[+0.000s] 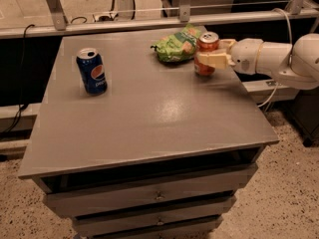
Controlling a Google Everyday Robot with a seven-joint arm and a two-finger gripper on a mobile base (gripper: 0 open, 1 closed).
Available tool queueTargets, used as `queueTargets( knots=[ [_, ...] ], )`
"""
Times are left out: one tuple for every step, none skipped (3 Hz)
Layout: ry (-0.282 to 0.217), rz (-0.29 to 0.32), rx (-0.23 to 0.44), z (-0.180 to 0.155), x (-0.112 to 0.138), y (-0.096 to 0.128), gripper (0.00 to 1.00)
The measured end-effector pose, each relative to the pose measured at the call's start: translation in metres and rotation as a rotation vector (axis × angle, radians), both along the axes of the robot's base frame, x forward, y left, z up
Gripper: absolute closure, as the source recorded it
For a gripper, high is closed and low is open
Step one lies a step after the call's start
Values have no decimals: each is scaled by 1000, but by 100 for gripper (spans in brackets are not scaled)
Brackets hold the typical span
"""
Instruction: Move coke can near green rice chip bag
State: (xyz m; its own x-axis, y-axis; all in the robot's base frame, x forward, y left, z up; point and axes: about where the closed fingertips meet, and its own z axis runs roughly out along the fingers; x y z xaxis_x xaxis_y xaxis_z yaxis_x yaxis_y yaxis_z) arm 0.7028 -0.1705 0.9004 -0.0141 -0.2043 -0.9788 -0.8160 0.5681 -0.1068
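The coke can (pixel 206 42), orange-red with a silver top, stands upright at the back right of the grey table (pixel 149 113). My gripper (pixel 212 58) reaches in from the right and is shut on the coke can around its middle. The green rice chip bag (pixel 177 46) lies just left of the can, near the table's back edge, a small gap from it. The can's base looks to be at or just above the tabletop.
A blue can (pixel 91 70) with a round logo stands upright at the back left. The table has drawers (pixel 159 195) below its front edge. A metal rail (pixel 124 24) runs behind the table. My white arm (pixel 279 59) overhangs the right edge.
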Motion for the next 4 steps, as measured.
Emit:
queueTargets(
  knots=[
    [14,-54,-22,-6,25,-11,82],
    [0,-87,-21,-5,41,-14,59],
    [-8,-105,-11,-7,50,-11,36],
    [-6,-112,-1,-12,56,-5,12]
  ],
)
